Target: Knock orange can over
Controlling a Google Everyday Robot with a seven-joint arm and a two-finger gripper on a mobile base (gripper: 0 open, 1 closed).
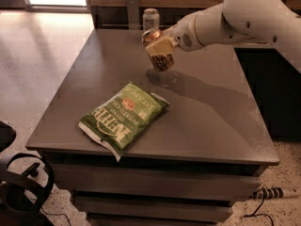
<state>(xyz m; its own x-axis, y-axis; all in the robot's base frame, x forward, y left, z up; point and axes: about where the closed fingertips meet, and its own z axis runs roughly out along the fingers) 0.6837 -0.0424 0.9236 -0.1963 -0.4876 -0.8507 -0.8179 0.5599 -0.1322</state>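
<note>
The orange can (pixel 162 61) is at the back middle of the dark grey table (pixel 211 121). It leans with its silver top toward the left, and its base is at or just above the tabletop, over its shadow. My gripper (pixel 158 46) comes in from the right on the white arm and is shut around the can's upper half. A cream finger (pixel 160 45) lies across the can's front.
A silver-white can (pixel 151 19) stands upright at the table's back edge, just behind the gripper. A green chip bag (pixel 123 118) lies flat at the front left of the table. A dark cabinet (pixel 273 88) stands to the right, and a power strip (pixel 272 192) lies on the floor.
</note>
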